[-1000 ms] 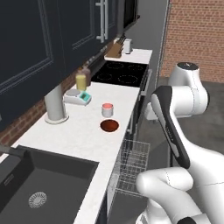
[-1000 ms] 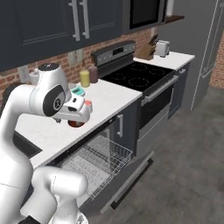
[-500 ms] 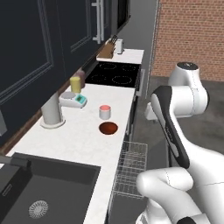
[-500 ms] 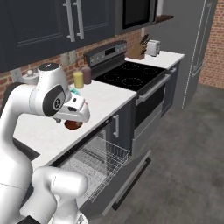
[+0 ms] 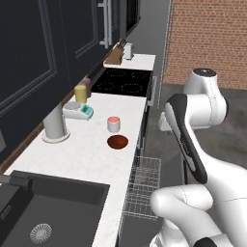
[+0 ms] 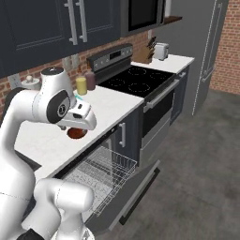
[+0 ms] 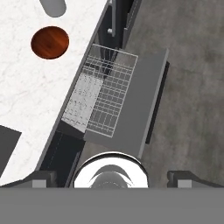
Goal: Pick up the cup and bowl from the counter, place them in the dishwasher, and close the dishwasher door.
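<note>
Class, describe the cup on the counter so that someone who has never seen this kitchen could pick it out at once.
Find the long white counter between the black sink and the black cooktop. Near its front edge, just beyond the flat reddish-brown bowl, stands the cup. It is short and pale grey with a salmon-red inside, unlike the taller yellow cylinder by the wall.

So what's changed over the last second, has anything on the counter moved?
Nothing on the counter moved; the whole view shifted because the base drove along it. The cup and bowl sit where they were, untouched, and the dishwasher door stays down with the rack pulled out. The gripper took hold of nothing.
</note>
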You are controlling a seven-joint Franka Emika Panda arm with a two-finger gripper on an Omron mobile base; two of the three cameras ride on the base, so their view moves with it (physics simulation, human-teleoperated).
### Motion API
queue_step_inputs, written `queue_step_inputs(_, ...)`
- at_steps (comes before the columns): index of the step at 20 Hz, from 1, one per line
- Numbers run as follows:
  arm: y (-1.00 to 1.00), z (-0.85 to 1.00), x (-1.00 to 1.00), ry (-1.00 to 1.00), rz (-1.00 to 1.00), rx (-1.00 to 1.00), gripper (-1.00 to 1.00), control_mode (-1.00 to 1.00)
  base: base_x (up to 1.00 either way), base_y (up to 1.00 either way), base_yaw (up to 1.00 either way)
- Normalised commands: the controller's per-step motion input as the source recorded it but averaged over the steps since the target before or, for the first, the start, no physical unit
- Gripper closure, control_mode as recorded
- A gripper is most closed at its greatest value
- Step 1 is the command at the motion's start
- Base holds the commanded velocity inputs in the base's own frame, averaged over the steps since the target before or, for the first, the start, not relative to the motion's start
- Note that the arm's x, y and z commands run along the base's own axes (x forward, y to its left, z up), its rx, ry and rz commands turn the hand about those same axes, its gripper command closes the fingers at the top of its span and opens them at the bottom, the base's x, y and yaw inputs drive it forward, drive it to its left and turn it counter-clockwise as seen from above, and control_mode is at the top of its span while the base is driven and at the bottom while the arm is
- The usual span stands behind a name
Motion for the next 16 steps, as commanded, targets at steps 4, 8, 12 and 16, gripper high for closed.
queue_step_inputs(4, 0.00, 0.00, 0.00, 0.00, 0.00, 0.00, -1.00, -1.00, 0.00, 0.00, 0.00)
queue_step_inputs(8, 0.00, -0.05, 0.00, 0.00, 0.00, 0.00, -1.00, -1.00, 0.00, 0.00, 0.00)
queue_step_inputs(12, 0.00, -0.22, 0.07, 0.00, 0.00, 0.00, -1.00, -1.00, 0.00, 0.00, 0.00)
queue_step_inputs(16, 0.04, -0.32, 0.31, 0.00, 0.00, 0.00, -1.00, -1.00, 0.00, 0.00, 0.00)
